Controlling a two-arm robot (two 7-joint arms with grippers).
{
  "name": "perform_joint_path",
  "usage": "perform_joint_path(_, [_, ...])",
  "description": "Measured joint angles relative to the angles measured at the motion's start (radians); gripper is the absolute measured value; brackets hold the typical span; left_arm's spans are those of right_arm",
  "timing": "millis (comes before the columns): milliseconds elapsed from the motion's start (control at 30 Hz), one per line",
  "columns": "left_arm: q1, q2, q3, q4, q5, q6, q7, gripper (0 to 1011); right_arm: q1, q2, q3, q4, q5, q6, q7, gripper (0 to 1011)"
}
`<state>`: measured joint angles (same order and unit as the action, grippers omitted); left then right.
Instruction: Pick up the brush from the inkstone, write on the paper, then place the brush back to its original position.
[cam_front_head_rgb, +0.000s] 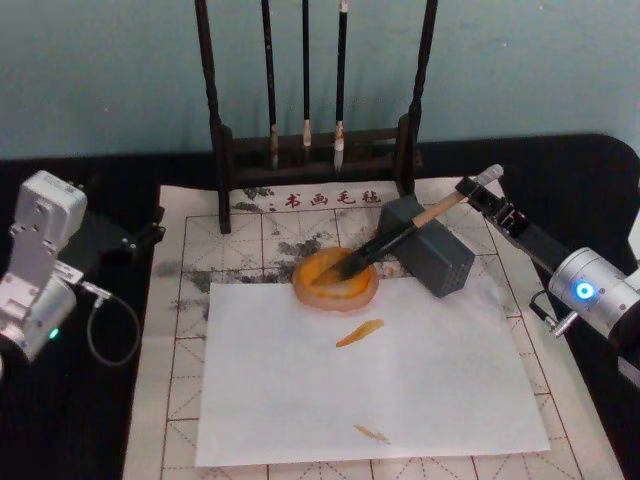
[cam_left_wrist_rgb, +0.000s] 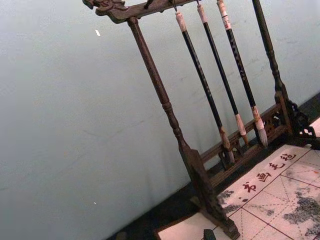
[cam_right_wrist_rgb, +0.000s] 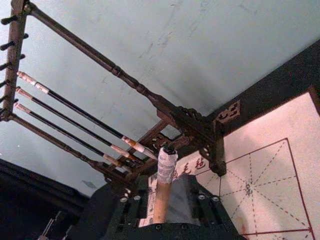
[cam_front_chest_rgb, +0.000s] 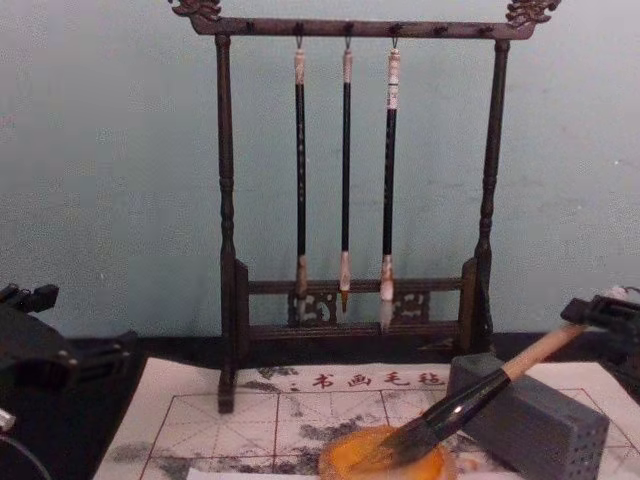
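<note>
The large calligraphy brush with a pale wooden handle and dark bushy bristles (cam_front_head_rgb: 405, 230) lies at a slant. Its bristles sit in the round orange dish (cam_front_head_rgb: 335, 288) that serves as the inkstone, near the far edge of the white paper with red grid lines (cam_front_head_rgb: 175, 400). Its handle is propped on the dark grey rectangular block (cam_front_head_rgb: 445, 262) just beside the dish, toward the paper's far right corner. That prop lifts the whitish end cap clear of the sheet, so a grasp from the side is easy.

The right gripper (cam_front_head_rgb: 478, 190) has its fingers (cam_right_wrist_rgb: 131, 205) on either side of the handle's upper end. A gap shows on each side, so they look parted and nothing is clamped yet — judged as the approach to the pick-up. A plain white sheet (cam_front_head_rgb: 400, 390) bearing orange strokes (cam_front_head_rgb: 358, 333) covers the paper's middle.

The dark wooden rack of three thin brushes (cam_front_head_rgb: 305, 80) stands along the far edge. The left gripper (cam_front_head_rgb: 120, 240) rests idle off the paper's left edge.
</note>
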<state>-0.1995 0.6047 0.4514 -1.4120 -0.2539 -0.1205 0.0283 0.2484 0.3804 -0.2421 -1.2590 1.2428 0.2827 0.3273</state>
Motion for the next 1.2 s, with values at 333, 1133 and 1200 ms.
perform_joint_path(333, [0.000, 0.000, 0.000, 0.000, 0.000, 0.000, 0.000, 1001, 0.000, 0.000, 0.000, 0.000, 0.000, 0.000, 0.000, 207])
perform_joint_path(1133, [0.000, 0.000, 0.000, 0.000, 0.000, 0.000, 0.000, 1001, 0.000, 0.000, 0.000, 0.000, 0.000, 0.000, 0.000, 175])
perform_joint_path(1200, [0.000, 0.000, 0.000, 0.000, 0.000, 0.000, 0.000, 1001, 0.000, 0.001, -0.001, 0.000, 0.001, 0.000, 0.000, 175])
